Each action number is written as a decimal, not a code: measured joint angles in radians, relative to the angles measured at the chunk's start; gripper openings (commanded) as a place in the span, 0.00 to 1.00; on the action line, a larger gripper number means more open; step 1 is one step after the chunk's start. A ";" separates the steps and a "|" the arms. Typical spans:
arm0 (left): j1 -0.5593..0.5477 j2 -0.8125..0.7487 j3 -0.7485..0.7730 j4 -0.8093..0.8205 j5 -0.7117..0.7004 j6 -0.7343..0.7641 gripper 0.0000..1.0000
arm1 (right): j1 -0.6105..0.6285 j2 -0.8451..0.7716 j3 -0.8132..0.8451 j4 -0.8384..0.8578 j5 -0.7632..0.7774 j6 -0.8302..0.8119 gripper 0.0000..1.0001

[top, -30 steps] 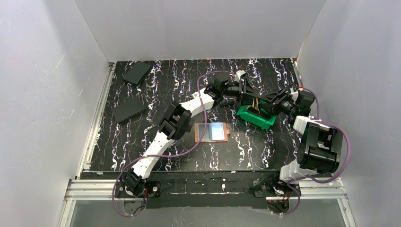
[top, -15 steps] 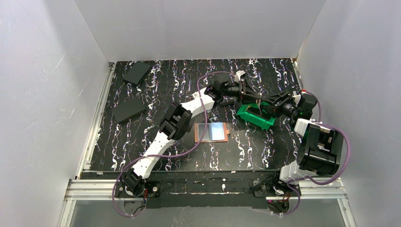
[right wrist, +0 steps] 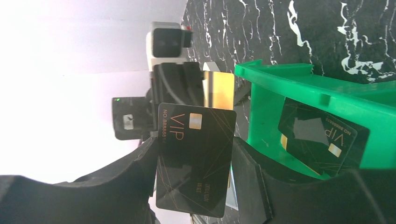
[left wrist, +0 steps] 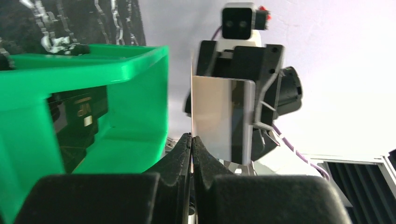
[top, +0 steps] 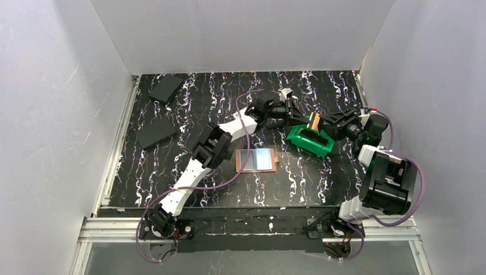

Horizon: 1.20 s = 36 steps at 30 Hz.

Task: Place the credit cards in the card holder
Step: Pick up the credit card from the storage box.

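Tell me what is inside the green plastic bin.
One black VIP card leans inside the green plastic bin. Part of its floor and further cards beneath that one can be seen between the bin's walls.

Our left gripper (left wrist: 191,140) sits at six o'clock, fingertips pressed together on a thin card edge (left wrist: 191,93) that rises straight toward twelve. Just beside it, at one o'clock, a grey card (left wrist: 219,119) stands upright against the right gripper (left wrist: 275,88), whose wrist camera (left wrist: 240,21) shows above. At nine o'clock we see the green bin (left wrist: 116,93), with a dark card (left wrist: 79,114) inside it.
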 measured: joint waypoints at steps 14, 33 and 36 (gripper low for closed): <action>0.004 -0.032 -0.121 -0.142 -0.035 0.142 0.00 | 0.011 -0.053 0.147 -0.446 0.041 -0.335 0.01; 0.045 -0.149 -0.165 -0.154 -0.046 0.122 0.00 | 0.026 -0.024 0.269 -0.816 0.192 -0.560 0.76; 0.047 -0.150 -0.169 -0.154 -0.046 0.122 0.00 | 0.031 -0.024 0.269 -0.816 0.190 -0.557 0.81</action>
